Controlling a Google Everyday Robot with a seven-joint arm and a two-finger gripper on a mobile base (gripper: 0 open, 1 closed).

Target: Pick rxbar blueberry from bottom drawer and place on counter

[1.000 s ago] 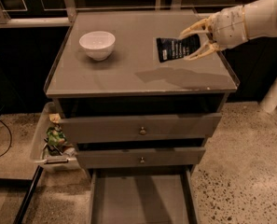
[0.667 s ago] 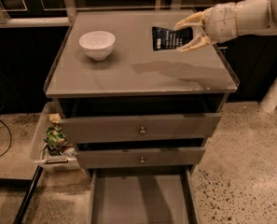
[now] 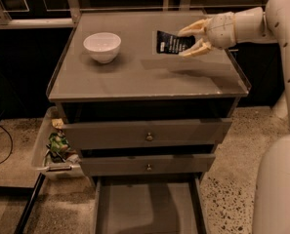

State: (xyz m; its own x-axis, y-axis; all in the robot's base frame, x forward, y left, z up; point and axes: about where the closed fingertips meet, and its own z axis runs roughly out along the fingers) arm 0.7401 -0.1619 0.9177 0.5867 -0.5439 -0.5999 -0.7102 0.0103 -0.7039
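The rxbar blueberry (image 3: pixel 170 43), a dark flat wrapper with white lettering, is held in the air above the right part of the counter (image 3: pixel 144 74). My gripper (image 3: pixel 189 41) comes in from the right and its cream fingers (image 3: pixel 196 27) are shut on the bar's right end. The bottom drawer (image 3: pixel 147 206) stands pulled open at the foot of the cabinet, and the part of its grey floor that shows is bare.
A white bowl (image 3: pixel 102 46) sits on the counter's left part. Two upper drawers with brass knobs (image 3: pixel 149 137) are closed. A clear bin of packets (image 3: pixel 56 150) stands on the floor left of the cabinet. My arm (image 3: pixel 286 57) rises at the right.
The gripper has carried the rxbar to the left over the counter.
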